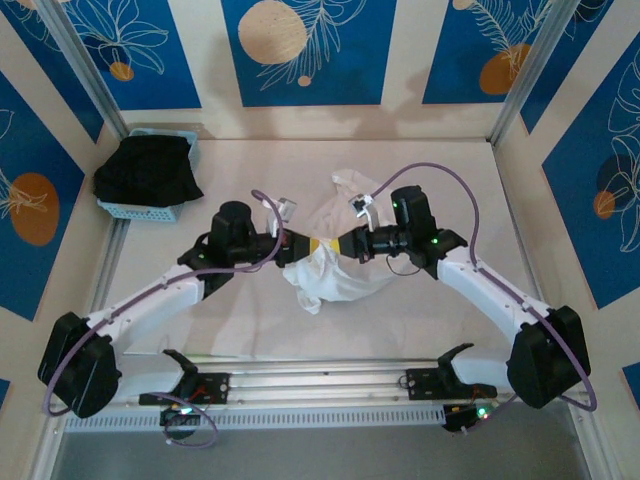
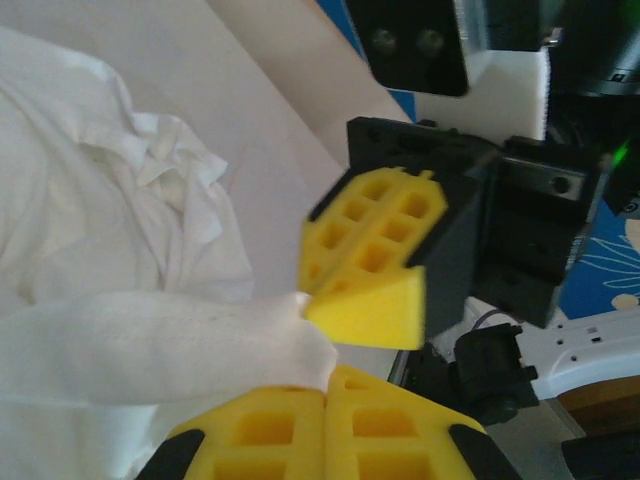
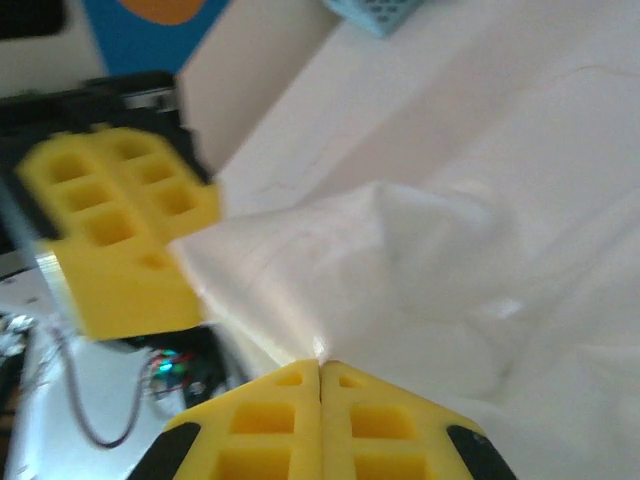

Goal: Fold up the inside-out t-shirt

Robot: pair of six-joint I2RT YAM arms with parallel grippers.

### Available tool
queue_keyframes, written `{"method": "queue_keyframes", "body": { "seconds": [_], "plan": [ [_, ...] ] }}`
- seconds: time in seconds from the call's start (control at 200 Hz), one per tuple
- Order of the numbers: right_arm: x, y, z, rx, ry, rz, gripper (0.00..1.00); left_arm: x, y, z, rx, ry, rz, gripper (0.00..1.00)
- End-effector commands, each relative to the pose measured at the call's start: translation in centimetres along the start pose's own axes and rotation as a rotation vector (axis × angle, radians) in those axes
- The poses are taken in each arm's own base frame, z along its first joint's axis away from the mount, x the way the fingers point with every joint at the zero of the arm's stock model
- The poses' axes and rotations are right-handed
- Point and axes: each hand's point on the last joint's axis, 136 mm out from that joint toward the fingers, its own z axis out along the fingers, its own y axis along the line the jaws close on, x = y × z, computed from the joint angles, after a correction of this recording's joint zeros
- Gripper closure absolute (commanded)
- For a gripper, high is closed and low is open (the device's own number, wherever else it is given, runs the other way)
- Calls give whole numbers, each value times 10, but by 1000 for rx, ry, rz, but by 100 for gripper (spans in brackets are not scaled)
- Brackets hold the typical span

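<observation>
The white t-shirt (image 1: pixel 330 250) lies bunched at the table's middle, with a stretch of it lifted between the two grippers. My left gripper (image 1: pixel 303 244) is shut on a fold of the t-shirt (image 2: pixel 150 330), and the cloth runs out from its yellow fingertips (image 2: pixel 290 420). My right gripper (image 1: pixel 336 245) faces it tip to tip, shut on the same stretch of t-shirt (image 3: pixel 400 270). The right gripper's yellow fingers (image 2: pixel 375 260) show close in front in the left wrist view, and the left gripper's fingers (image 3: pixel 115 240) show in the right wrist view. No printed marks are visible.
A light blue basket (image 1: pixel 150 205) holding a black garment (image 1: pixel 148 170) stands at the back left corner. Blue patterned walls enclose the table on three sides. An aluminium rail (image 1: pixel 320 385) runs along the near edge between the arm bases.
</observation>
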Motion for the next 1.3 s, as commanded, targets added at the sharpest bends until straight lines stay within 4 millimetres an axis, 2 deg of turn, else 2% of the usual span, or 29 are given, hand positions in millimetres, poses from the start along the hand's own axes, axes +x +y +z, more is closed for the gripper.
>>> {"method": "queue_keyframes", "body": {
  "seconds": [0.0,0.09,0.21,0.375,0.445,0.5,0.58,0.665,0.77,0.88,1.04,1.145,1.295],
  "plan": [
    [-8,-23,-15,271,7,-50,99,-33,-59,-18,75,-68,70,100],
    [-15,-17,-22,302,-32,-80,90,-32,-71,-18,29,-63,90,100],
    [-15,-6,-39,299,-106,-133,78,-33,-68,-17,-28,-74,82,100],
    [6,31,-48,126,-189,-248,63,-34,-69,-12,-27,-74,90,100],
    [16,26,-43,138,-178,-239,63,-31,-62,-11,-61,-61,96,100],
    [22,20,-40,153,-152,-218,63,-26,-46,-14,-141,-57,97,100],
    [33,18,-27,154,-101,-201,62,-20,-10,-24,-317,-54,93,100],
    [48,22,-7,147,-40,-230,60,-16,29,-45,-487,-69,61,98],
    [62,33,19,182,39,-361,57,-11,70,-75,-602,-109,-34,93],
    [73,45,46,225,126,-528,56,-8,101,-106,-678,-169,-136,91],
    [82,31,79,366,275,-697,56,-3,127,-131,-742,-197,-213,87],
    [88,17,96,456,358,-781,56,1,139,-136,-744,-202,-256,86],
    [96,-1,112,555,455,-862,56,3,144,-137,-722,-215,-283,86]
  ]
}}
